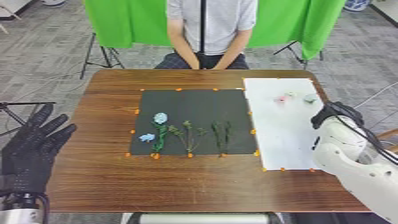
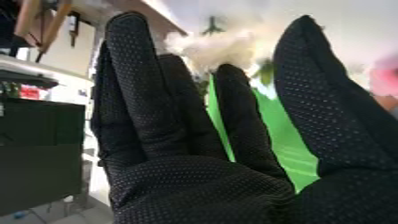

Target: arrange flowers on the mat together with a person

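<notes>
Here's the right hand, at the right edge of the white sheet, toward the table's right side — fingers straight up and the thumb held well apart from them. In the right wrist view there's a creamy bloom just past those fingers; whether glove and petals touch, I can't tell.

Moving out, the far part of the sheet carries a pink flower and, nearer the hand, a pale flower with green.

Next to the sheet, on the left, lies the dark mat, orange tabs around its border. Laid out on its near half, left to right: a small blue flower, a taller light-blue flower on a green stem, a branching green sprig, then darker green stems.

And across at the left side of the brown table — the left hand, open, fingers extended and spread, apart from the flowers and the mat.
</notes>
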Controlling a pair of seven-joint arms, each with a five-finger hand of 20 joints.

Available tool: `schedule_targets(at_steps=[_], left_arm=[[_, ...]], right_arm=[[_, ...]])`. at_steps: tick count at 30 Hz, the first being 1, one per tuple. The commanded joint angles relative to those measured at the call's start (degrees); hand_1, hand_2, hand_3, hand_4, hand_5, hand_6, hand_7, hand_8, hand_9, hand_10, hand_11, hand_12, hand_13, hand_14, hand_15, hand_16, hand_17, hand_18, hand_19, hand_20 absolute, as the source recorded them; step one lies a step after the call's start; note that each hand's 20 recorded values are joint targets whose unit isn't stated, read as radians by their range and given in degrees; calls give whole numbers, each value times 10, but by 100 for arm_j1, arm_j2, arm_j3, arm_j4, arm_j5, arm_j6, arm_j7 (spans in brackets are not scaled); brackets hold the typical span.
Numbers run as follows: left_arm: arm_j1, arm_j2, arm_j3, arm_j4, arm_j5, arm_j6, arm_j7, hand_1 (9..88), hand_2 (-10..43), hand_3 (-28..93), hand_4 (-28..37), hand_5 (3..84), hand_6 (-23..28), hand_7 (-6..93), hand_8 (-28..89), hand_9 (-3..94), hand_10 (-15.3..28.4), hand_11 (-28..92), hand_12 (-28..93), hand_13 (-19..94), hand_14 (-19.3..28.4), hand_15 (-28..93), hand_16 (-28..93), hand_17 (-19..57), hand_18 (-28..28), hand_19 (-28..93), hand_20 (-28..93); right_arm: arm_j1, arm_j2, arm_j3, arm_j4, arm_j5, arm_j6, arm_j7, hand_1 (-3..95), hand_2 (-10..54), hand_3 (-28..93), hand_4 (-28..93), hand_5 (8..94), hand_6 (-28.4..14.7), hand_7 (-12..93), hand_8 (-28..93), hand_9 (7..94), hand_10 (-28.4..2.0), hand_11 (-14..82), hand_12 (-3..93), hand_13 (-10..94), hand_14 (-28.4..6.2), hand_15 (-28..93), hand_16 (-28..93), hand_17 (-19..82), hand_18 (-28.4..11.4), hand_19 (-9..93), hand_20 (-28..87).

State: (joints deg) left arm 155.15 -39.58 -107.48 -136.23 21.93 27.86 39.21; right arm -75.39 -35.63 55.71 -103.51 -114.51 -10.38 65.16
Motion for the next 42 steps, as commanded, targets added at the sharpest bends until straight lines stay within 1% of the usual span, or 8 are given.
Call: schedule_targets(at_steps=[1,5,9,11,15,24,35,42], left_arm=[[29,-64,58,4,16,-2,-12,211,70,755,-244,316,50,100,-84,302,150,191,117,198,218,448,-53,-91,175,375,159],[20,-80,53,3,28,-6,-26,212,71,754,-243,316,50,101,-84,302,151,191,117,199,216,447,-53,-92,175,375,159],[11,-112,58,5,63,-36,-51,211,70,756,-242,316,50,100,-84,302,151,191,117,199,217,447,-52,-92,175,375,160],[25,-59,68,10,18,-15,-4,211,70,756,-242,316,49,101,-84,302,151,190,117,199,217,446,-52,-92,175,376,160],[-34,-149,78,11,107,-50,-100,211,69,756,-242,316,49,101,-84,301,151,190,117,199,217,446,-52,-92,175,375,160],[-40,-180,54,12,122,-61,-120,211,70,755,-243,317,49,101,-85,302,152,191,118,199,217,446,-51,-92,174,375,160],[81,128,76,16,-135,40,204,212,69,756,-243,317,50,101,-84,301,151,190,117,198,218,446,-51,-92,174,375,160],[25,55,78,22,-46,16,98,212,70,755,-243,317,51,99,-84,301,151,190,118,198,217,447,-51,-92,175,375,160]], right_arm=[[216,-15,-191,330,243,63,-83,453,-88,725,-250,544,-24,134,-112,583,-227,135,147,600,-262,527,67,267,-277,743,45],[295,-3,-406,462,20,215,-160,492,-94,721,-268,582,-20,145,-117,616,-228,143,147,596,-274,538,52,284,-283,782,-36],[412,36,-710,618,-199,498,-210,561,-95,688,-280,654,-17,157,-59,685,-209,158,148,629,-241,551,52,301,-282,800,-67],[435,54,-836,692,-371,685,-270,600,-95,649,-282,697,-23,161,-14,717,-194,165,161,648,-220,556,54,310,-273,812,-82],[429,94,-969,716,-604,1014,-307,665,-95,610,-282,800,-13,205,31,853,-139,71,289,718,-143,540,138,335,-230,840,-105],[475,189,-1114,561,-1093,1714,-258,661,-95,631,-283,830,-5,220,34,906,-101,88,320,787,-78,515,196,354,-189,850,-90],[638,335,-1141,42,-1528,2226,-278,633,-95,658,-283,836,17,235,21,926,-61,83,342,837,-8,424,298,363,-149,797,-19],[608,315,-898,-779,-1553,2454,-615,624,-95,670,-283,835,24,241,17,926,-49,83,352,845,8,403,324,362,-145,789,-2]])
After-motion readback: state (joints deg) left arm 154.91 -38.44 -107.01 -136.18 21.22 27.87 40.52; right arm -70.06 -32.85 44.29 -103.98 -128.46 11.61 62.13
